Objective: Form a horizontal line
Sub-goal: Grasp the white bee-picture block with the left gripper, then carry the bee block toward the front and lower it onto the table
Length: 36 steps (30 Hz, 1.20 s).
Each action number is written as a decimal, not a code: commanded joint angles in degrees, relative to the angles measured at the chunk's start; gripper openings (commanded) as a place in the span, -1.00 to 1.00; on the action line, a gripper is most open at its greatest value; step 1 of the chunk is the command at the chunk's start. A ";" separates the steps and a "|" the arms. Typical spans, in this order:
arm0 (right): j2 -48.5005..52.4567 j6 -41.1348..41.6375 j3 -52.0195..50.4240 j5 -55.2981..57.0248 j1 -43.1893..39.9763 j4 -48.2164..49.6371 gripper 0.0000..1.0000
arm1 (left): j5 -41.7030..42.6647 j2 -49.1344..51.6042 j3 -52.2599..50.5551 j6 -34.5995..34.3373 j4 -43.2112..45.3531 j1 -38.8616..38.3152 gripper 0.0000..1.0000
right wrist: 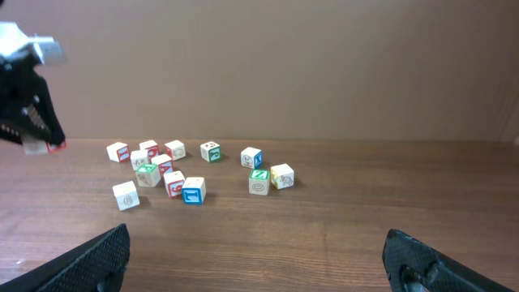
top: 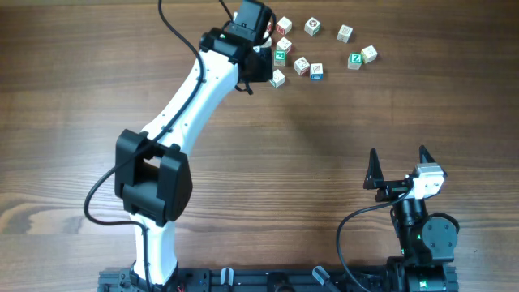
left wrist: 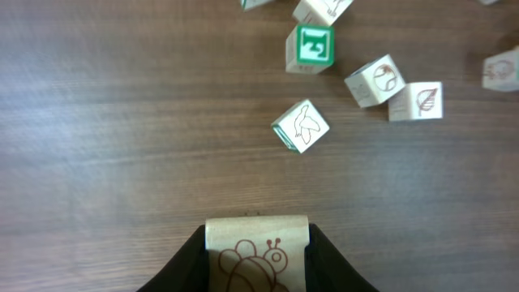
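Note:
Three small whitish cubes lie in a short, uneven row on the table: a faint-marked one [top: 278, 79], a red-marked one [top: 302, 66] and a blue-edged one [top: 316, 71]. They also show in the right wrist view, the faint one [right wrist: 126, 195] leftmost and the blue-edged one [right wrist: 193, 191] rightmost. My left gripper [top: 261, 63] hangs well above the table beside them, shut on a wooden cube with a bee drawing [left wrist: 257, 255]. The faint-marked cube [left wrist: 301, 126] lies just ahead of it. My right gripper [top: 397, 174] is open and empty at the front right.
Loose cubes are scattered behind the row: a green-printed one [top: 280, 57] close by, others at the back [top: 312, 27] [top: 345, 33], and a green and white pair [top: 355, 59] to the right. The left arm [top: 186, 105] crosses the table's left half.

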 commanded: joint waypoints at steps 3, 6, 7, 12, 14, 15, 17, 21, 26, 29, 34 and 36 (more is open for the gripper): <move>-0.39 -0.72 -0.07 -0.33 0.07 0.11 0.99 | -1.86 1.40 -9.09 -8.20 4.50 -3.91 -0.60; -0.39 -0.70 -0.07 -0.33 0.07 0.11 0.99 | -4.04 1.40 -13.40 -9.38 9.70 -6.62 -0.57; -0.39 -0.70 -0.07 -0.33 0.07 0.11 0.99 | -4.92 1.42 -14.23 -9.38 10.82 -7.23 -0.56; -0.39 -0.72 -0.07 -0.33 0.07 0.11 0.99 | -10.16 1.42 -18.67 -9.35 16.28 -8.81 -0.55; -0.39 -0.72 -0.07 -0.33 0.07 0.11 0.99 | -10.16 1.42 -21.07 -9.35 19.82 -8.63 -0.55; -0.39 -0.72 -0.07 -0.33 0.07 0.11 0.99 | -10.16 1.42 -21.81 -9.35 20.65 -8.63 -0.55; -0.39 -0.72 -0.07 -0.33 0.07 0.11 1.00 | -10.14 1.46 -23.69 -9.35 22.67 -8.63 -0.51; -0.39 -0.72 -0.07 -0.33 0.07 0.11 1.00 | -10.12 1.51 -26.71 -9.35 25.66 -8.63 -0.46; -0.39 -0.70 -0.07 -0.33 0.07 0.11 0.99 | -9.44 1.51 -26.71 -9.31 25.94 -8.66 -0.48; -0.39 -0.70 -0.07 -0.33 0.07 0.11 0.99 | -9.53 1.51 -26.71 -9.01 25.68 -8.74 -0.48; -0.39 -0.70 -0.07 -0.33 0.07 0.11 0.99 | -12.13 1.51 -26.71 -8.87 24.06 -8.39 -0.48; -0.39 -0.70 -0.07 -0.33 0.07 0.11 0.99 | -12.15 1.51 -26.71 -8.87 23.61 -8.37 -0.49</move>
